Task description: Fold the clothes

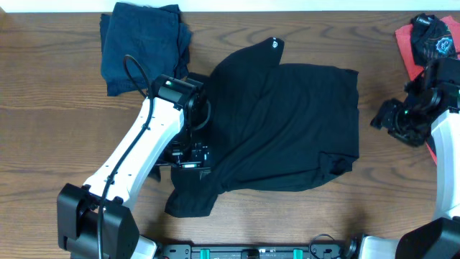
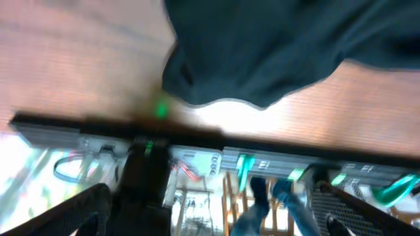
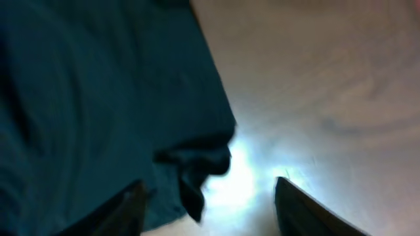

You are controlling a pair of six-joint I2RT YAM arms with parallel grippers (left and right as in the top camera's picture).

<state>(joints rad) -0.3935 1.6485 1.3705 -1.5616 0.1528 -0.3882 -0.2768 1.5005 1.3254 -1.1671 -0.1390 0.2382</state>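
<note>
Left gripper (image 1: pixel 191 158) is at the black shirt's (image 1: pixel 287 122) left side, near the worktop's middle. Its fingers (image 2: pixel 85 210) are spread wide with nothing between them, and dark cloth lies just ahead in the blurred wrist view. It is above the shirt, not touching it. The right gripper (image 1: pixel 388 117) is over bare table (image 1: pixel 57 129) just beside the shirt's right side, also spread, with a bunched sleeve close to its left finger. The shirt lies mid-table, loosely doubled over. A navy pile (image 1: pixel 144 43) sits at the far left corner and a coral-red and black garment (image 1: pixel 424 36) at the far right corner.
</note>
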